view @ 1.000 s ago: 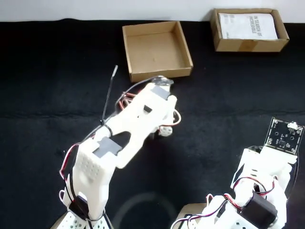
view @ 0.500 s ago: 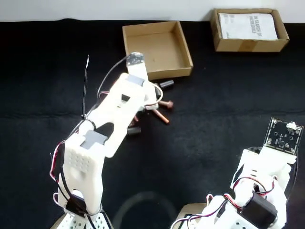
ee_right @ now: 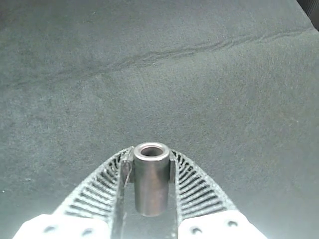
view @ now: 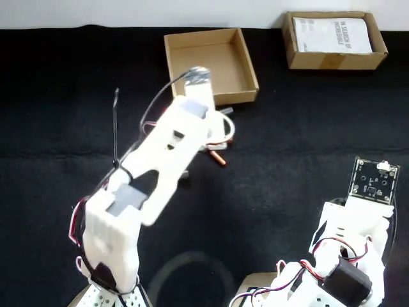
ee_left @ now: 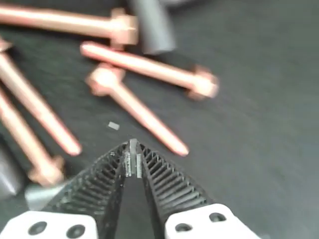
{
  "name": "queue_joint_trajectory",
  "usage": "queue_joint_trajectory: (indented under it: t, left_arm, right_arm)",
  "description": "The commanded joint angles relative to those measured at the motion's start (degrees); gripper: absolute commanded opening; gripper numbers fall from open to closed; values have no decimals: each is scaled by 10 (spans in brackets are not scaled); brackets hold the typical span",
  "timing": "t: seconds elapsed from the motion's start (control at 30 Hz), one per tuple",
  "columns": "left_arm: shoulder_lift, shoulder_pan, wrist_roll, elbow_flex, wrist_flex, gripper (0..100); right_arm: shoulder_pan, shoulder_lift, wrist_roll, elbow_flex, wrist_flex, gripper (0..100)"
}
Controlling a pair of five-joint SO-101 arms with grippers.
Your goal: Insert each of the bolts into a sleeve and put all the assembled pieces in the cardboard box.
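1. Left tool [ee_left: 132,152]: its fingers are pressed together with nothing between them. It hangs just above a scatter of copper bolts [ee_left: 149,69] on the black counter [view: 307,141].
2. Right tool [ee_right: 149,162]: it is clenched on a grey sleeve [ee_right: 151,179], whose open bore faces away from the wrist. It sits over bare cloth, well apart from the bolts.
3. You appear to be early in an assembly, with a sleeve in hand and no bolt picked.
4. Next, you would likely open the left tool and settle it across one shank. The nearest bolt [ee_left: 137,107] lies close beside others, so aim carefully.
5. A loose sleeve [ee_left: 152,27] lies among the bolts and could be nudged.
6. Your cardboard box [view: 214,61] stands just beyond the bolts, and its front wall is near the left arm.
7. Open cloth between the two arms gives you room to bring bolt and sleeve together.
8. A second box [view: 332,61], holding paper, sits at the far corner.
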Motion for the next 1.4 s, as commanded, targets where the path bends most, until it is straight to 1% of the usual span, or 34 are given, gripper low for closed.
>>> queue_joint_trajectory:
  t: [0.0,0.1,0.23,0.37,0.53,0.67,0.8,1.1,1.37]
  left_arm:
    - [-63,5,4,-22,7,10]
    - [-44,-18,4,-22,4,10]
    - [7,-38,4,-25,4,10]
    - [40,-42,4,-27,3,10]
    - [46,-41,4,-27,-15,13]
    - [46,-40,10,-28,-17,104]
    - [47,-41,56,-27,-17,168]
    - [52,-43,60,-22,-85,171]
    - [85,-54,60,-23,-83,171]
  right_arm:
    - [0,-4,11,1,0,8]
    - [0,-3,11,1,0,8]
    - [-21,-5,11,1,14,8]
    - [-39,-6,9,1,17,8]
    - [-40,-4,9,1,17,8]
    - [-40,-3,9,1,17,8]
    - [-40,-3,9,1,16,8]
    - [-40,-3,10,1,17,8]
    - [-40,-2,6,1,15,8]
